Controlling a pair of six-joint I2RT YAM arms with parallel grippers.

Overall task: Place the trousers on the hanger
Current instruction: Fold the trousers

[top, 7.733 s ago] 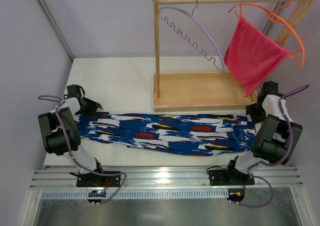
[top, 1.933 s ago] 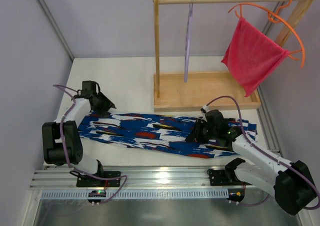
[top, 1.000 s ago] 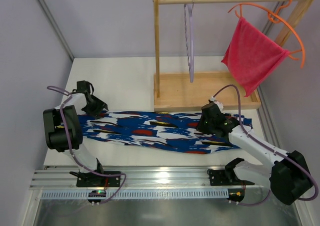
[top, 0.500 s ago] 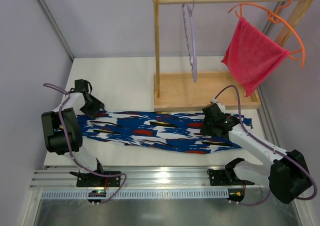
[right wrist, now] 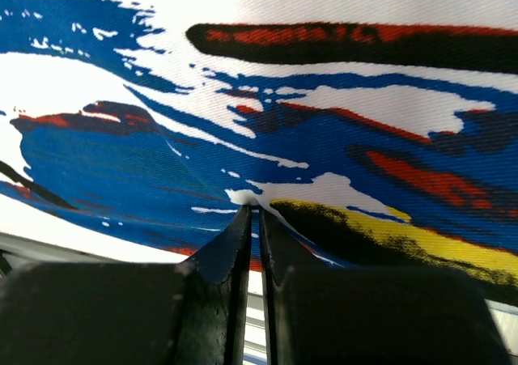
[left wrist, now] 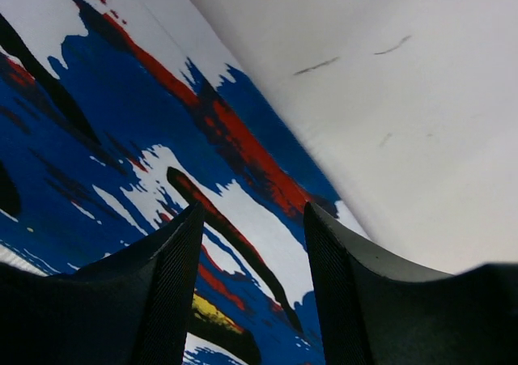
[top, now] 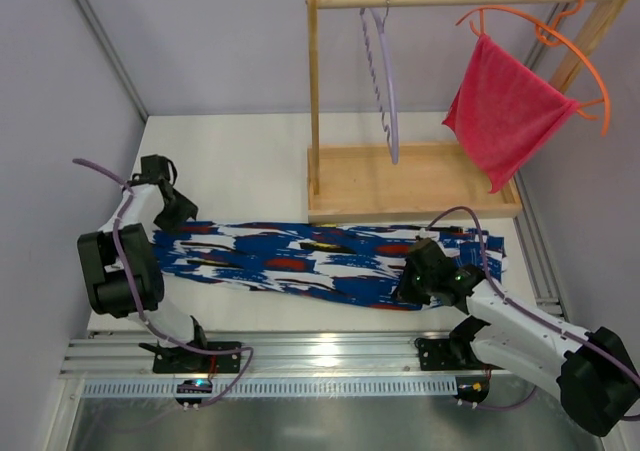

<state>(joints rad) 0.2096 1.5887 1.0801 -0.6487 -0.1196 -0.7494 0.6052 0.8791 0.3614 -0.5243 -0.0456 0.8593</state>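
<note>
The trousers (top: 300, 261), royal blue with white, red, black and yellow patches, lie flat and stretched across the table. My left gripper (top: 180, 214) hovers at their left end, open, with the patterned cloth (left wrist: 121, 138) showing between its fingers (left wrist: 251, 219). My right gripper (top: 405, 289) sits at the trousers' near edge toward the right, its jaws shut on a small pinched fold of the fabric (right wrist: 252, 211). The lavender hanger (top: 386, 81) hangs by its hook from the wooden rail, turned almost edge-on.
A wooden rack with a tray base (top: 400, 186) stands behind the trousers. An orange hanger (top: 590, 61) carrying a pink-red cloth (top: 505, 111) hangs at its right end. A metal rail (top: 330, 356) runs along the table's near edge.
My right gripper moved from the trousers' far edge to their near edge and closed on a fold. My left gripper drifted slightly left. The lavender hanger turned from face-on to almost edge-on.
</note>
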